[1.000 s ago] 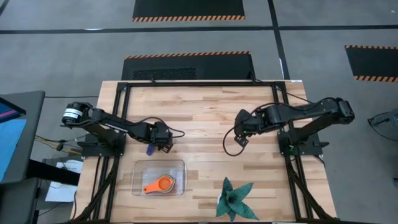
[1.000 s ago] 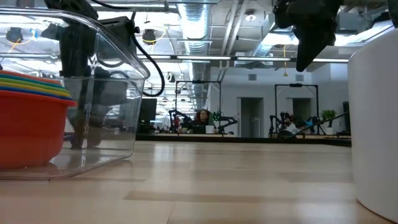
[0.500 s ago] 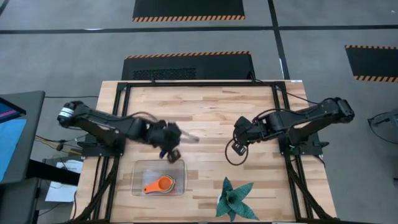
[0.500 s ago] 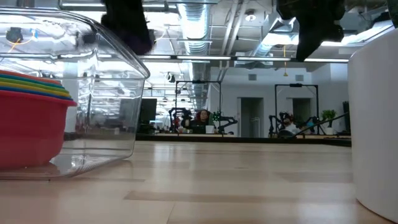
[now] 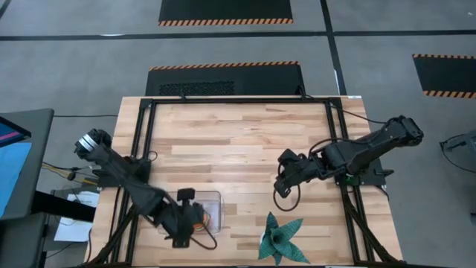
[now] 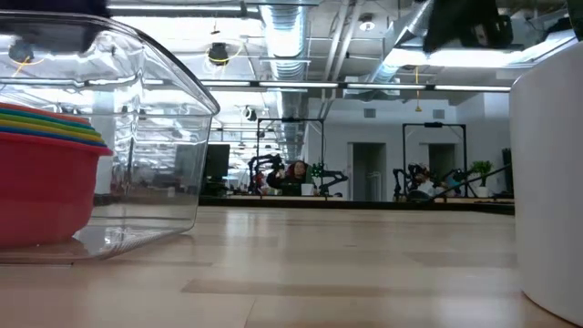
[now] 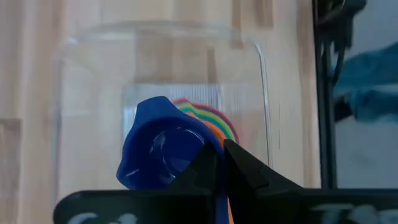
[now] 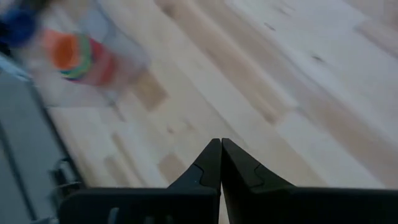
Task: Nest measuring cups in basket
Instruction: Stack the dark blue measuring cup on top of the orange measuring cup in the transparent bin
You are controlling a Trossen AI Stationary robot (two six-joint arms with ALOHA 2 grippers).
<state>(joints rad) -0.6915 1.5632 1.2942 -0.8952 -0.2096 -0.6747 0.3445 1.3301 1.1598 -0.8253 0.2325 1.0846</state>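
The left end effector [image 7: 219,163], fingers clamped on the dark blue cup's [image 7: 163,152] handle, holds it over the nested cups [image 7: 214,121] in the basket [image 5: 215,211], while the right end effector [image 8: 220,163] hangs pressed together mid-desk [image 5: 238,134].

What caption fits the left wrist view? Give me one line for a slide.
Left gripper holds the dark blue measuring cup by its handle above the nested stack in the clear basket.

High view: straight down, far. Low view: tabletop level, close in front of basket [image 6: 137,137]. Both wrist views share nested measuring cups [image 7: 186,134].
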